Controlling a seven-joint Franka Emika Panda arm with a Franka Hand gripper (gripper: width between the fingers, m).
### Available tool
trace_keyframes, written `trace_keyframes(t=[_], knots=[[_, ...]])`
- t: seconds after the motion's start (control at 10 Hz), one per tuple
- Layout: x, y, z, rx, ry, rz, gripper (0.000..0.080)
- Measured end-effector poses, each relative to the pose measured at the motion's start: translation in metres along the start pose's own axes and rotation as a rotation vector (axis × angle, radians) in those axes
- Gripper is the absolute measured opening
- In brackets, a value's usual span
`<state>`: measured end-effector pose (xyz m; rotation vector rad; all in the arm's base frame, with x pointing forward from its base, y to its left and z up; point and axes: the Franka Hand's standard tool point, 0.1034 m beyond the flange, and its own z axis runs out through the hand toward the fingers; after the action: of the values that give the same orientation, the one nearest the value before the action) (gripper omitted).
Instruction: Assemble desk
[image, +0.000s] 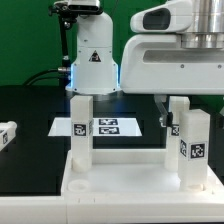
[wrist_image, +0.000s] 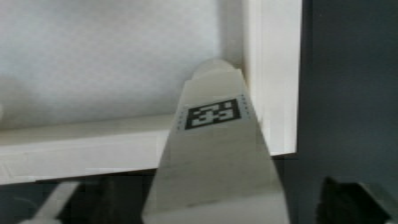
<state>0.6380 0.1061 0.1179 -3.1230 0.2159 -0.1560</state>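
From where I sit, the exterior view gives me the whole layout: the tabletop (image: 120, 178) lies along the near edge of the black table (image: 30, 110), rim up, with three legs standing upright out of it. One leg (image: 80, 128) stands at the exterior view's left, a second leg (image: 193, 150) stands near the front on the exterior view's right, and a third leg (image: 178, 118) stands just behind that one, directly under the arm's white wrist housing. A fourth leg (image: 8, 135) lies loose on the table well apart from the tabletop, at the exterior view's left edge. Behind the tabletop, the marker board (image: 105, 126) lies flat in front of the robot base (image: 92, 62). What this view hides is part of the gripper: one finger shows at the left of the third leg, but the second leg covers the rest, so I cannot tell from here how the jaws stand. The wrist view makes up for part of that. It looks down along a tagged leg (wrist_image: 217, 130) that rises toward the lens, set against the tabletop's rim (wrist_image: 270, 60) at a corner, and it shows two dark fingertips (wrist_image: 50, 205) low in the picture, one on either side of the leg and standing clear of it. So the gripper (wrist_image: 205, 200) reads to me as spread wide around the leg with nothing clamped.
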Motion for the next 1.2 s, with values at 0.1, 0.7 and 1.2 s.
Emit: trace_keyframes(t=[0.1, 0.7, 1.2], knots=[[0.0001, 0.0002, 0.0, -0.001, 0.0, 0.004, 0.051], [-0.0026, -0.0086, 0.0012, -0.008, 0.007, 0.751, 0.0285], [-0.0039, -0.0044, 0.0031, 0.066, -0.011, 1.363, 0.0286]])
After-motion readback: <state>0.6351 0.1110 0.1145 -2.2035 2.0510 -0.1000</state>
